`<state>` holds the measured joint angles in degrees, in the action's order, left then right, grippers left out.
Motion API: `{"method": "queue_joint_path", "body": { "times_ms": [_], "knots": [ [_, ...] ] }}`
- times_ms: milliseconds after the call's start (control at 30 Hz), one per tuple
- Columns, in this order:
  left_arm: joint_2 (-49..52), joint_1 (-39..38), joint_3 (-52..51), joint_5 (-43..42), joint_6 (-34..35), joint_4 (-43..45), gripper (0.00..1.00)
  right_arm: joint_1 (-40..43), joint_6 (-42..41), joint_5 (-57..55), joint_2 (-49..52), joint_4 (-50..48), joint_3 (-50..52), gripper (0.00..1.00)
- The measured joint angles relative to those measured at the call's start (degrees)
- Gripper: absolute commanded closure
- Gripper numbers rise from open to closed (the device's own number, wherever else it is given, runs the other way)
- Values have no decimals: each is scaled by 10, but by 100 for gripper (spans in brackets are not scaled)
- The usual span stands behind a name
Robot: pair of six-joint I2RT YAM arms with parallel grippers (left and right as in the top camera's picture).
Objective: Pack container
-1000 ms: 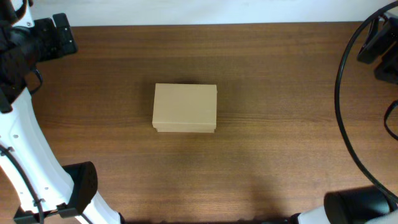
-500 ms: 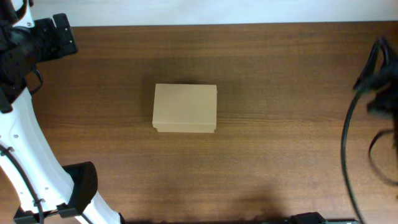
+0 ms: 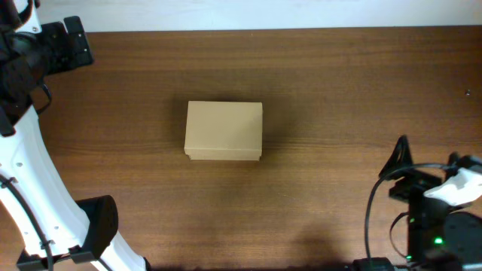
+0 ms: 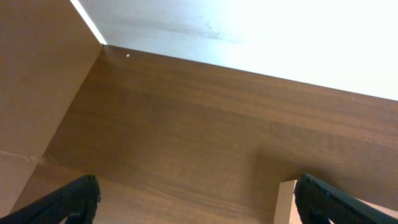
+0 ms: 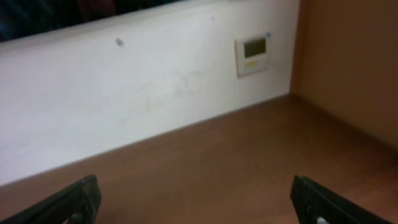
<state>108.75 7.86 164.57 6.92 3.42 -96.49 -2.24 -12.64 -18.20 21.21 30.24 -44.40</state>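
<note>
The container (image 3: pixel 224 129) is a tan cardboard box with its lid shut, lying in the middle of the wooden table. One corner of it shows in the left wrist view (image 4: pixel 285 202), just inside the right finger. My left gripper (image 3: pixel 75 44) hangs at the table's far left corner, well away from the box; its fingers (image 4: pixel 196 199) are spread wide and empty. My right arm (image 3: pixel 440 192) is folded at the near right corner. My right gripper (image 5: pixel 196 199) is open and empty, facing a white wall.
The table's far edge (image 3: pixel 241 30) meets a white surface. A black cable (image 3: pixel 374 207) loops beside the right arm. A small wall panel with a display (image 5: pixel 251 54) shows in the right wrist view. The left arm's white link (image 3: pixel 30 181) runs along the left side.
My right arm has swung from the far right edge down to the near right corner. The box and the left arm have not moved.
</note>
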Motion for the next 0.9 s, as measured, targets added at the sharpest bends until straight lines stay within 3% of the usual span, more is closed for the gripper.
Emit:
{"method": "queue_joint_path", "body": {
  "times_ms": [367, 900],
  "knots": [
    [0, 0, 0, 0, 0, 0, 0, 11, 0, 0, -172, -112, 239, 1],
    [0, 0, 0, 0, 0, 0, 0, 20, 0, 0, -188, -122, 339, 1]
  ]
}}
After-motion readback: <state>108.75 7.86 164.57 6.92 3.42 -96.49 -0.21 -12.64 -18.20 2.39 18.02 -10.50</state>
